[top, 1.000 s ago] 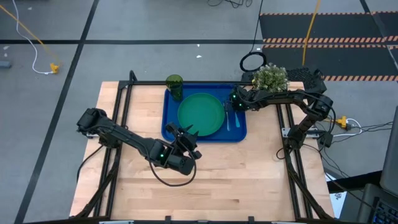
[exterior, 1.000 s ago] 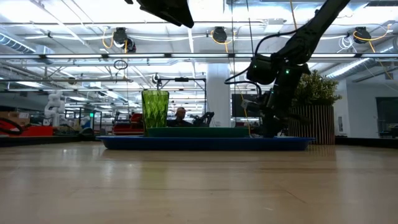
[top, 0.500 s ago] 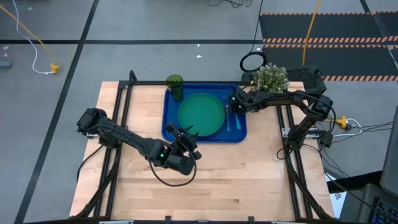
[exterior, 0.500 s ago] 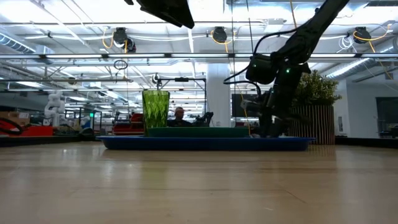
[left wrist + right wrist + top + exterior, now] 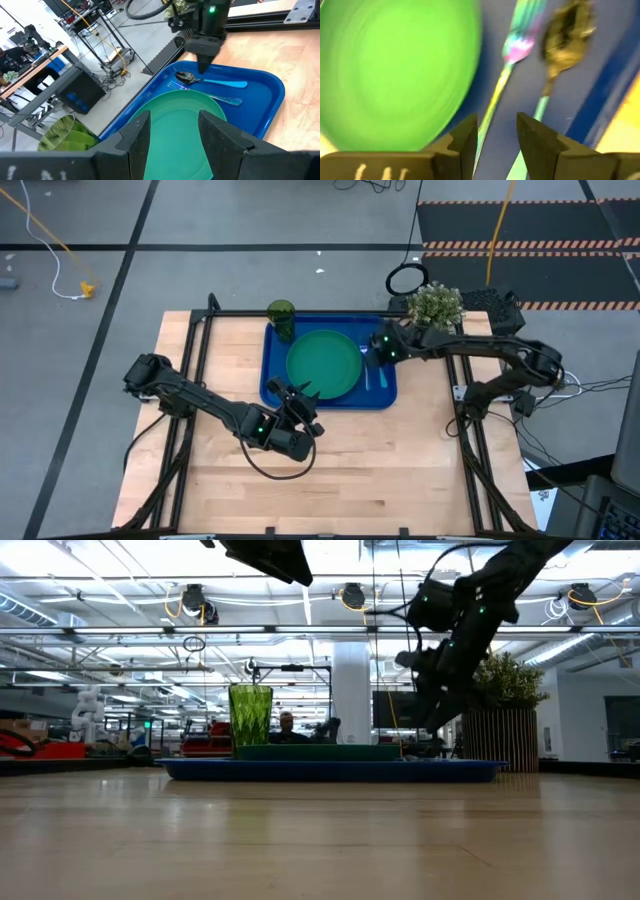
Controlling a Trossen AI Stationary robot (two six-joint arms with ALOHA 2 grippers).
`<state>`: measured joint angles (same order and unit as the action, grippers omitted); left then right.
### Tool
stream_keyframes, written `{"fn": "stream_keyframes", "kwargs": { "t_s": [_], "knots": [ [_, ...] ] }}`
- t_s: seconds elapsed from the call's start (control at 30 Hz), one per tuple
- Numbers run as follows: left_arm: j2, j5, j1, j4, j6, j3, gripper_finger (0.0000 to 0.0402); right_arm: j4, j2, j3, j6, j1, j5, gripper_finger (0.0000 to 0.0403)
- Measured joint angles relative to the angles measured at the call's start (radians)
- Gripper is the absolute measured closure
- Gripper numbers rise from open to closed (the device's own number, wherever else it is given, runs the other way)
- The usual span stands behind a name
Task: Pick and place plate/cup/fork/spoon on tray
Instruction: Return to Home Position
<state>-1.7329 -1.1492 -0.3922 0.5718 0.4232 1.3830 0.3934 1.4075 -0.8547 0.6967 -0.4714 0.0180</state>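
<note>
The blue tray [image 5: 385,395] lies at the table's far middle. On it rest the green plate [image 5: 323,363], the dark-green cup [image 5: 281,313] standing at its far left corner, and the fork [image 5: 220,98] and the spoon [image 5: 215,82] side by side right of the plate. My right gripper [image 5: 378,350] hangs open and empty above the fork and spoon; its wrist view shows the fork [image 5: 502,80] and the spoon [image 5: 562,37] below it. My left gripper [image 5: 300,395] is open and empty over the tray's near edge.
A potted leafy plant [image 5: 434,305] stands just past the tray's far right corner, close to my right arm. Bare wood table [image 5: 340,470] stretches near the front edge and to the left of the tray.
My right gripper has risen from just above the tray's right side to well above it, and its arm's elbow has swung toward the table's right edge. The fork and spoon stay flat on the tray.
</note>
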Motion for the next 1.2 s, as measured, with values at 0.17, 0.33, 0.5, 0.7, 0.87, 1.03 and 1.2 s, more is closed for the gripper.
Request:
{"fn": "stream_keyframes", "kwargs": {
  "t_s": [0.17,0.33,0.5,0.7,0.87,1.03,1.2],
  "knots": [
    [0.0,0.0,0.0,0.0,0.0,0.0,0.0231,-0.004,-0.042,0.037,-0.182,0.101,-0.048,0.0277],
    [0.0,0.006,0.0,-0.003,0.001,0.0,0.0231,-0.002,-0.063,0.116,-0.358,0.179,-0.05,0.0277],
    [0.0,0.006,0.0,-0.012,0.005,0.0,0.0231,-0.019,-0.066,0.196,-0.458,0.2,-0.048,0.0277],
    [0.0,0.007,0.0,-0.049,-0.003,0.0,0.0231,-0.11,-0.066,0.269,-0.481,0.199,-0.046,0.0297],
    [0.0,0.007,0.0,-0.053,-0.003,0.0,0.0231,-0.153,-0.069,0.275,-0.478,0.199,-0.046,0.0341],
    [0.0,0.007,0.0,-0.053,-0.002,0.0,0.0231,-0.156,-0.084,0.275,-0.419,0.199,-0.046,0.0388],
    [0.0,0.007,0.0,-0.053,-0.002,0.0,0.0231,-0.157,-0.102,0.275,-0.387,0.199,-0.039,0.0397]
  ]
}}
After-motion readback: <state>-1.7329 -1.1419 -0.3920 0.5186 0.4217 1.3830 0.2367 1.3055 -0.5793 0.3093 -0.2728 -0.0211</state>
